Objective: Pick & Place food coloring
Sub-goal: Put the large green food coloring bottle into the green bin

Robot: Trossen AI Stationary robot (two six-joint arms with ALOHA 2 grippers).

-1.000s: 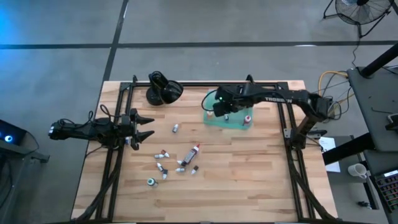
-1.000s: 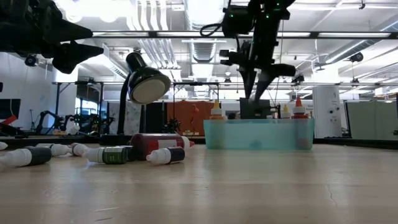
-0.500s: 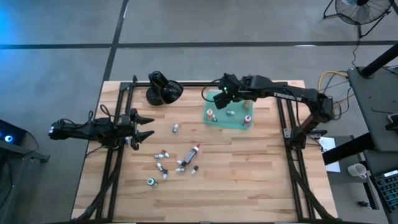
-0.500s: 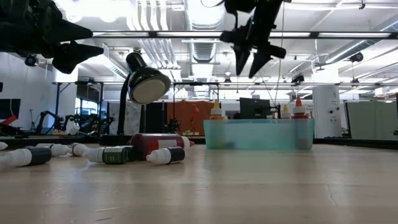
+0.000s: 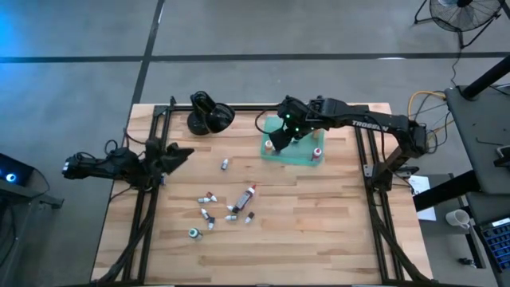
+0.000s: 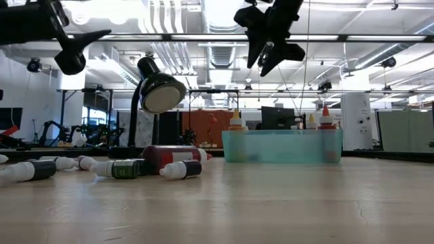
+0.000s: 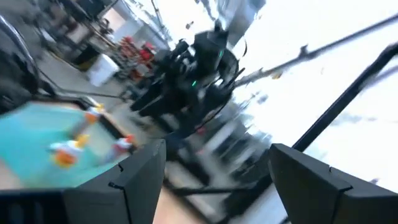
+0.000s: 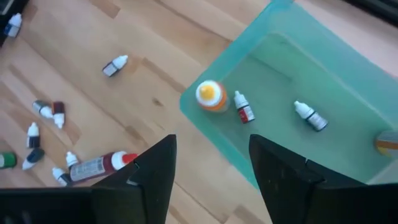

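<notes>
Teal tray (image 5: 296, 153) beneath open right gripper (image 5: 278, 143)

I see small food coloring bottles (image 6: 122, 167) lying on the desk (image 6: 224, 203) at nine o'clock, beside the teal tray (image 6: 281, 146). My right tool (image 6: 269, 57) hangs open at twelve o'clock above it.

A light wooden counter (image 5: 319, 215) stands on a grey concrete floor (image 5: 239, 32) crossed by dark seams. A fan (image 5: 462, 12) sits in the far corner. Level across the counter, the hall opens up: white ceiling ducts (image 6: 169, 20), bright strip lights (image 6: 380, 37), distant shelving.
</notes>
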